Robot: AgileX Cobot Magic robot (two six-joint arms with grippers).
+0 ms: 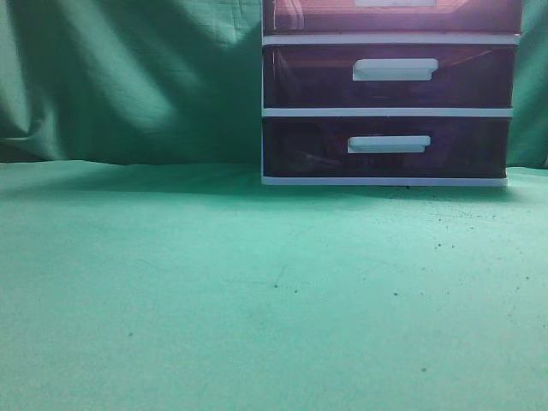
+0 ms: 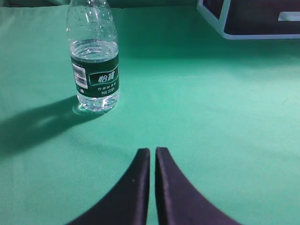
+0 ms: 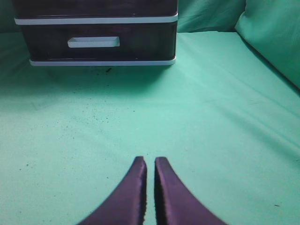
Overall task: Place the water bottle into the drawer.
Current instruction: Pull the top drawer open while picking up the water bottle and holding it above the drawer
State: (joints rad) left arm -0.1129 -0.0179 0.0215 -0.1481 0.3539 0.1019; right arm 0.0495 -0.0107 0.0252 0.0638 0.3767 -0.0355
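While both grippers hang clenched and empty over the green cloth [image 1: 214,291], the water bottle [image 2: 93,61] stands upright on it, untouched.

Only the left wrist view shows the bottle, ahead and left of the left gripper [image 2: 153,151], well apart from it, with a corner of the drawer unit [image 1: 390,111] at upper right. Only the exterior view catches the drawer [image 1: 392,15], its reddish front pushed in at the top edge above two darker drawers. From the right wrist, the right gripper [image 3: 150,160] faces the unit's lowest drawer [image 3: 96,43] across bare cloth.
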